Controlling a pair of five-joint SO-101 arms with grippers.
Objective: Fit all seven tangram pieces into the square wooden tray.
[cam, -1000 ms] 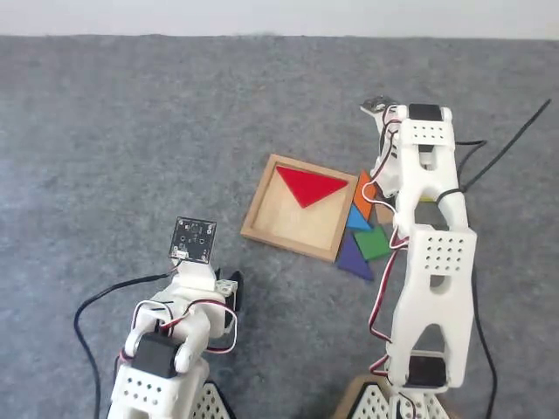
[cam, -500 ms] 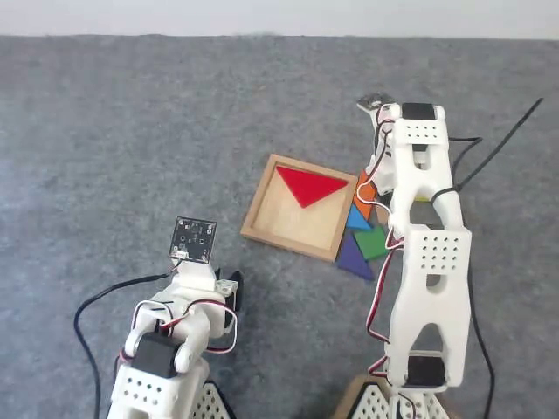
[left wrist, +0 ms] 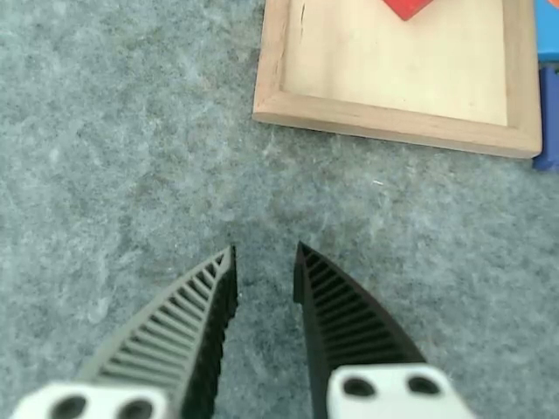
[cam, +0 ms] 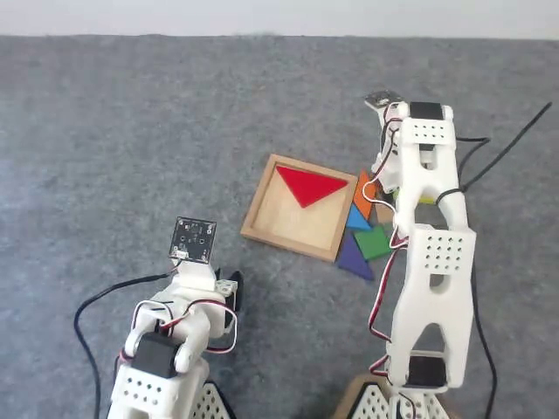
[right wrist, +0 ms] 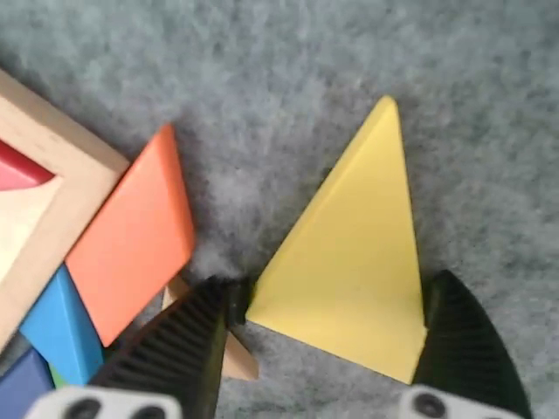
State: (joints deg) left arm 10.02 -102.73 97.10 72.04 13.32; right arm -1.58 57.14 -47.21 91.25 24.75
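Both arms are white plastic. The right arm (cam: 428, 288) has perforated panels (cam: 443, 251) and black and red-white cables (cam: 505, 144). The left arm (cam: 170, 345) has a small black square board (cam: 193, 238) at 12 o'clock. The left tool (left wrist: 265, 253) and right tool (right wrist: 327, 301) have dark, ribbed, pointed fingers (left wrist: 196, 319) on white mounts (left wrist: 384, 388) with screw holes.

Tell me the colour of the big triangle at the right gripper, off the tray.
Yellow. The triangle shows best in the right wrist view.
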